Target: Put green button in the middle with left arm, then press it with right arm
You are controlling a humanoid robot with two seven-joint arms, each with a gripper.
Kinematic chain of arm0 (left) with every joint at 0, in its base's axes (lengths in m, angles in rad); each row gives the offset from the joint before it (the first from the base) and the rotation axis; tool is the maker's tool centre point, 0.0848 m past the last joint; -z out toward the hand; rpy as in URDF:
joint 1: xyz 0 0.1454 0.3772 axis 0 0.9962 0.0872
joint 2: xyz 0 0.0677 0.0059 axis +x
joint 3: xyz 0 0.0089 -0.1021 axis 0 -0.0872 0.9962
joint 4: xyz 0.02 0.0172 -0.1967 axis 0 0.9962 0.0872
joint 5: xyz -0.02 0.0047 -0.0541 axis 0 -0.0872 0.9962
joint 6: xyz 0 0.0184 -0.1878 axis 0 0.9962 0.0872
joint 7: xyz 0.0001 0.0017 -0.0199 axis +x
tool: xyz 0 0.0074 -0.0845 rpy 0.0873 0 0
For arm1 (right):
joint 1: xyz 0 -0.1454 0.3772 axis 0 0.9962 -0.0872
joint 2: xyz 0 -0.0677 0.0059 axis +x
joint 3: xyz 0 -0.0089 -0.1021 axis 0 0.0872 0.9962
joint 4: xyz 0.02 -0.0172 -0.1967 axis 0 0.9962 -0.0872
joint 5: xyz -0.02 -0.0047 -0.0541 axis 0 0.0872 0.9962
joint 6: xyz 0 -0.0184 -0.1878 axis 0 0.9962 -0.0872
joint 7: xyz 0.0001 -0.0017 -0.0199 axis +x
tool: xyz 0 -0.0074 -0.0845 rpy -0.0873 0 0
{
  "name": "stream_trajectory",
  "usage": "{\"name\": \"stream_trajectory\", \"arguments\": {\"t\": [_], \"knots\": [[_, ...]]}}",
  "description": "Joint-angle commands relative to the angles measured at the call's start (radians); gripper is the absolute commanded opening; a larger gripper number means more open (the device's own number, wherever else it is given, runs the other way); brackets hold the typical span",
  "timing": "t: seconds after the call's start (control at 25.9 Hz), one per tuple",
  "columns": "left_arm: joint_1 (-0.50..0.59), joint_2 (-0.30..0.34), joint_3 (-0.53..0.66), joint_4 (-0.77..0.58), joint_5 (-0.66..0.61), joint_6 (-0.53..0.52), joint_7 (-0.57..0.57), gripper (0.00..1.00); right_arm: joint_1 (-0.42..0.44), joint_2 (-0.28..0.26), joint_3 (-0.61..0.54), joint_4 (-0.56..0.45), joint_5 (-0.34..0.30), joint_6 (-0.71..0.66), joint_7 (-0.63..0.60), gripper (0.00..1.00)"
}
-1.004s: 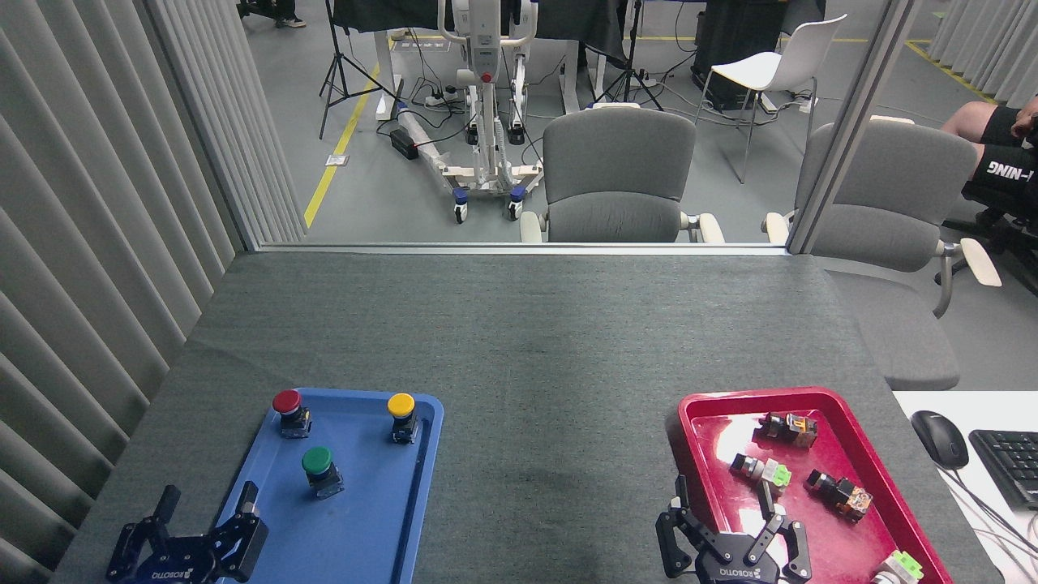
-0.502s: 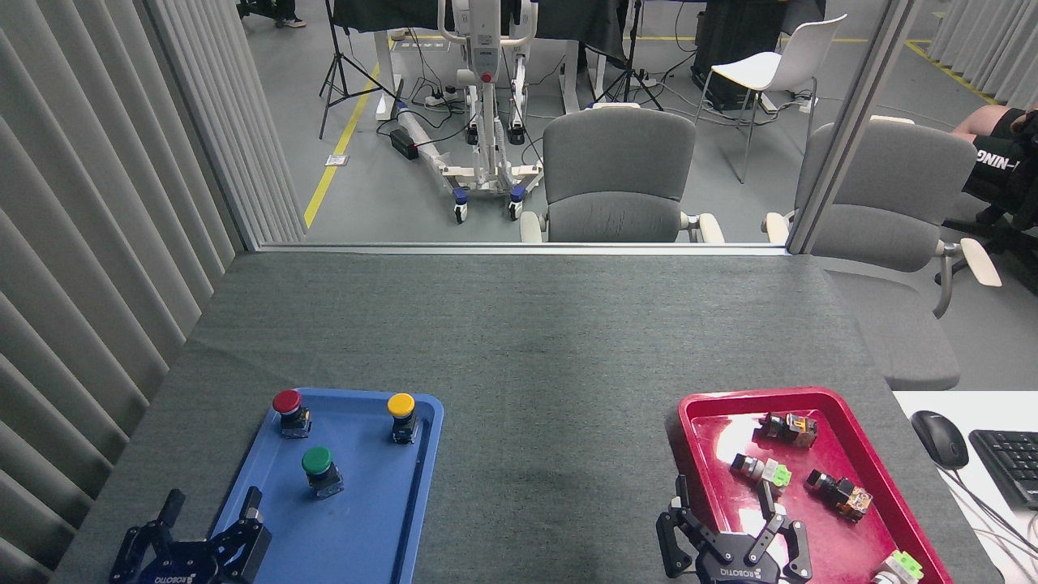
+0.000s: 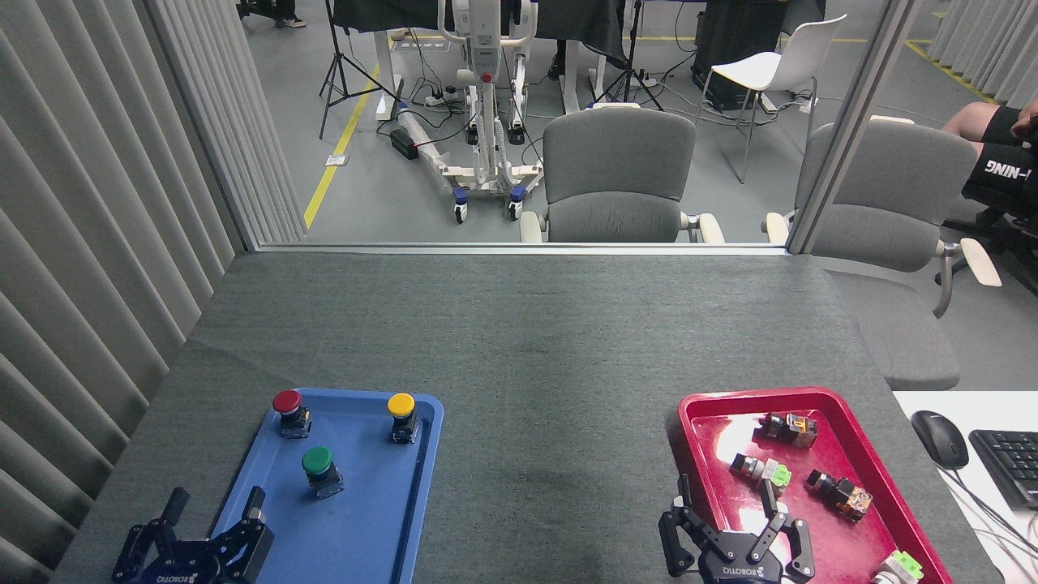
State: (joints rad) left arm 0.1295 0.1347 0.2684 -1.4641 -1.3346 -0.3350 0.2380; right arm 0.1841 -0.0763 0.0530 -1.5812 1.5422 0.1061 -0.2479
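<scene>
green button [image 3: 317, 461] upright in blue tray [image 3: 381, 527], left gripper [image 3: 212, 515] just below-left, wide; right gripper [image 3: 726, 517] wide, well apart.

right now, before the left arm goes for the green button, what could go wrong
The green button stands upright in the blue tray, with the red button and yellow button close behind it. The open left gripper might overshoot into one of them, or tip the green one on closing. A finger might also catch the tray's raised rim on the way in.

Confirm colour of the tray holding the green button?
Blue tray; the green button stands on it, clearest in the head view.
</scene>
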Motion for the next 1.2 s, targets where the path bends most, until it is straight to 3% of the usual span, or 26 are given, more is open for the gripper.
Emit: {"name": "stream_trajectory", "arguments": {"t": [0.0, 0.85, 1.16], "knots": [[-0.001, 0.002, 0.000, -0.001, 0.000, -0.001, 0.000, 1.00, 0.005, 0.000, 0.002, 0.000, -0.001, 0.003, -0.007, 1.00], [-0.001, 0.006, -0.011, 0.013, -0.002, 0.005, -0.012, 1.00, 0.025, 0.006, 0.005, -0.010, 0.003, 0.006, -0.007, 1.00], [-0.054, 0.028, -0.123, 0.107, -0.012, 0.014, -0.016, 0.99, 0.026, 0.006, 0.007, -0.010, 0.004, 0.004, -0.007, 1.00]]}}
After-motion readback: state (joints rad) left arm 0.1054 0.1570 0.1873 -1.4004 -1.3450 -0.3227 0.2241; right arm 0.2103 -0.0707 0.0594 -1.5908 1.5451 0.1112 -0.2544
